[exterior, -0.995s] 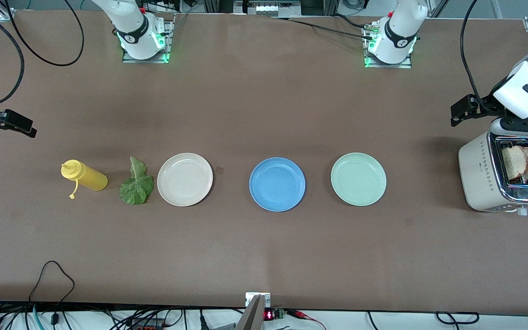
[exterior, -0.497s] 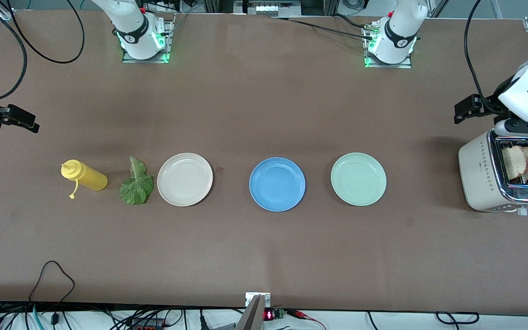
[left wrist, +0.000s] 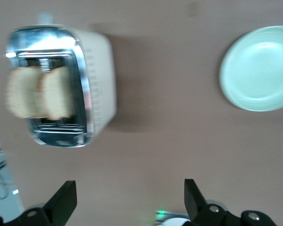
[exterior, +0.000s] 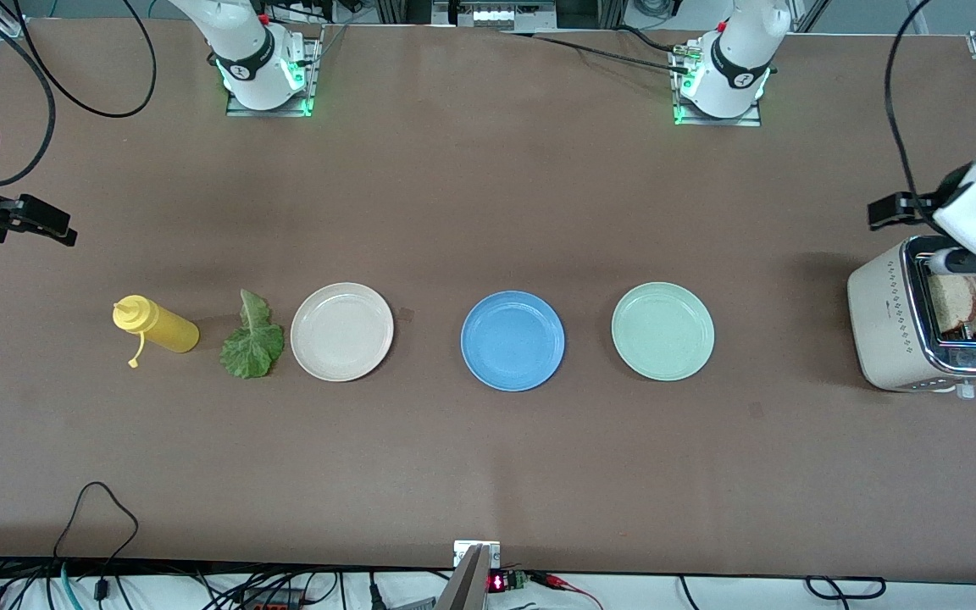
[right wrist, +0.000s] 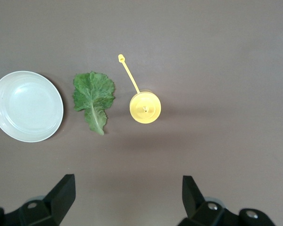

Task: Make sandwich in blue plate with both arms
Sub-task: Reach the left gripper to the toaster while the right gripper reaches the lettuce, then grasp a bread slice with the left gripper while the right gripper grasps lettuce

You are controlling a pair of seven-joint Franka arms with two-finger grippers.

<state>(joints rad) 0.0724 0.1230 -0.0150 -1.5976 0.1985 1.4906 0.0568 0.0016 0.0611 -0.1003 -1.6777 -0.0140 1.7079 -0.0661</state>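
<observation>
Our left gripper [left wrist: 127,202], fingers spread and empty, has slid in above the toaster [exterior: 895,326] and its two toast slices [exterior: 971,301], so the bread comes first. Our right gripper [right wrist: 125,200] waits released near the lettuce [exterior: 251,339]. The blue plate [exterior: 512,341] sits bare mid-table.

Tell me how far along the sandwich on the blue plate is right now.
Nothing is assembled yet: the blue plate is bare. Both toast slices stand in the toaster, and the lettuce leaf lies on the table. The left end effector is open above the toaster, apparently going for toast. The right end effector, open, hangs above the table near the mustard bottle. Every placement remains.
</observation>
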